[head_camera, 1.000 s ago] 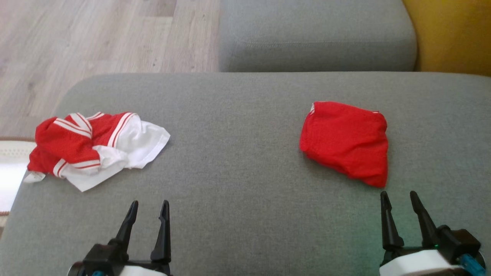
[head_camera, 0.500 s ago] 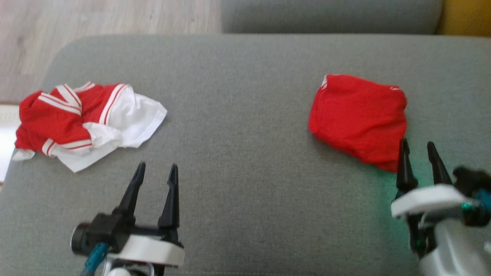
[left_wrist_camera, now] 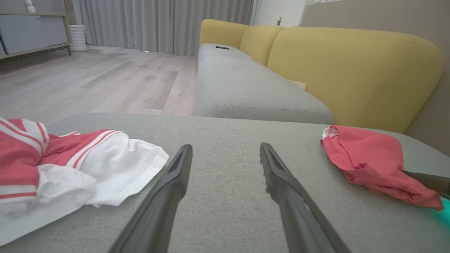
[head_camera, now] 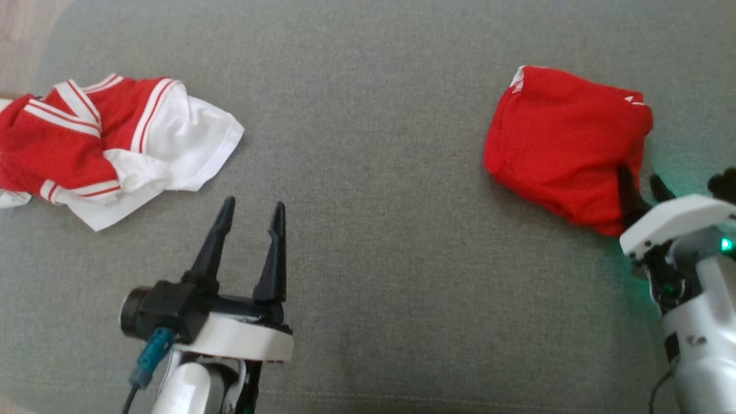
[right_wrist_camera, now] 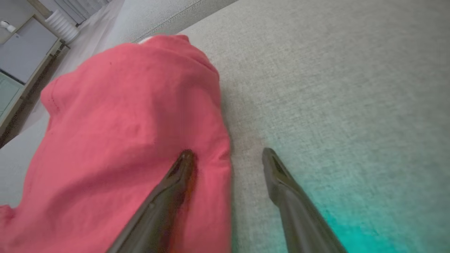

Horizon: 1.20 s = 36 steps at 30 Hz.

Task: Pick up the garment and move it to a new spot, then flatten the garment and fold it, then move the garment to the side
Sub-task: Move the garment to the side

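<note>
Head view has dipped toward the grey cushion (head_camera: 368,241) since a second ago, so the whole picture has shifted, while both pieces of clothing lie where they did. The folded red garment (head_camera: 566,135) sits on the cushion's right side. The right gripper (head_camera: 638,175), which was short of it a second ago, has come up to its near right corner. In the right wrist view its fingers (right_wrist_camera: 175,182) are spread: one lies over the red cloth (right_wrist_camera: 123,116), the other over bare cushion, with the garment's edge between them and nothing pinched. The left gripper (head_camera: 254,204) has also moved forward, fingers spread and empty above bare cushion. It is still short of and to the right of the crumpled red-and-white garment (head_camera: 115,144) on the left.
</note>
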Tool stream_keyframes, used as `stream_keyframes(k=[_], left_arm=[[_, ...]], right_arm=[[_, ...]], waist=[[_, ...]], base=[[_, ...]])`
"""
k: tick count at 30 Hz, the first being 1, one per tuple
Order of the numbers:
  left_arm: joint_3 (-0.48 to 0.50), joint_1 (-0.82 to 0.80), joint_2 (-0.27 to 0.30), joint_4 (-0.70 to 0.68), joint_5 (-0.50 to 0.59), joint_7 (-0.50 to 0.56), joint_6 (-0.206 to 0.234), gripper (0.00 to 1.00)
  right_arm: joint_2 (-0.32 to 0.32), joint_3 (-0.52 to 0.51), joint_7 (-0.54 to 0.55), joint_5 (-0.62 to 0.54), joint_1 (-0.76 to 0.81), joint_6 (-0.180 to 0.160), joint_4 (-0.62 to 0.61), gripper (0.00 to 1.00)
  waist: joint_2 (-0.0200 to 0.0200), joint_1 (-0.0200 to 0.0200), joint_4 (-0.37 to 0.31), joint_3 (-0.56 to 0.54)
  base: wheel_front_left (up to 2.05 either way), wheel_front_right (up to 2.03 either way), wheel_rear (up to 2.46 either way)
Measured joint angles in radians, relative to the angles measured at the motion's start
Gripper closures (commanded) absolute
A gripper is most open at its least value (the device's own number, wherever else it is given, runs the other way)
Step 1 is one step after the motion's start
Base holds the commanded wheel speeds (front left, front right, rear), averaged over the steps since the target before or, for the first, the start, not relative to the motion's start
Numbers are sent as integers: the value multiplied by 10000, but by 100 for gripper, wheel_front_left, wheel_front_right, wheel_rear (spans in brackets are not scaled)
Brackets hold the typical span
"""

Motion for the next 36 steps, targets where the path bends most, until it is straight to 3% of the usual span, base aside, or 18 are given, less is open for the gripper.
stream_keyframes(k=[1,2,3,10,16,25,36], left_arm=[[4,-62,0,-15,0,0,59,0],[15,-105,2,-40,-2,0,71,0],[12,-134,2,-50,-2,0,71,0],[-23,-567,0,-322,-2,0,40,0],[-378,-1453,-2,-959,8,0,-40,0],[-1012,-2480,-31,-1871,219,-2,-36,0],[-1262,-3153,-42,-2483,460,-4,-88,0]], right_arm=[[-42,104,54,165,-78,0,-61,53],[-102,255,100,288,-142,0,-130,69],[-163,387,125,399,-202,0,-190,100],[-767,1085,-86,349,-485,4,-541,100],[-2265,1193,75,-305,-855,4,-1352,100],[-4374,-311,339,-895,-749,4,-2431,100],[-5402,-2418,-111,-2537,-552,4,-2638,100]], waist=[[0,0,1,81],[0,0,-8,158],[0,1,-28,232],[0,0,-300,846],[0,2,-638,1671],[0,1,-1141,3034],[-1,1,-1195,4316]], base=[[0,0,0],[0,0,0],[0,0,0],[0,0,0],[0,0,0],[0,0,0],[0,0,0]])
